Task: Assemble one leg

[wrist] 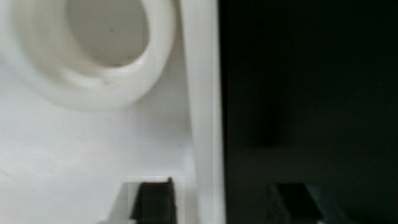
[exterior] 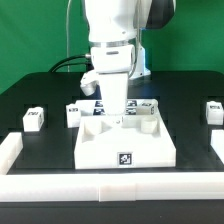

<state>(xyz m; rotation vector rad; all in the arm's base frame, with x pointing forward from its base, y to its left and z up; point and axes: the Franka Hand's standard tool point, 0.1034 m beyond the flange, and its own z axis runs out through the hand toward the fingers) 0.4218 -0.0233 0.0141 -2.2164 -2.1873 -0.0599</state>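
The large white square panel (exterior: 125,143) lies flat in the middle of the table with its corner sockets up. My gripper (exterior: 113,108) is down at the panel's far edge. In the wrist view my gripper (wrist: 224,200) is open and holds nothing. One fingertip (wrist: 157,200) is over the panel (wrist: 89,150) and the other is over the black table, with the panel's edge between them. A round socket (wrist: 98,45) shows near that edge. Small white tagged legs lie apart: one (exterior: 33,118) at the exterior view's left, one (exterior: 75,113) near the panel, one (exterior: 212,108) at the right.
A low white wall (exterior: 60,185) runs along the front and up both sides of the black table. More tagged white parts (exterior: 148,107) lie just behind the panel beside the arm. A green backdrop stands behind.
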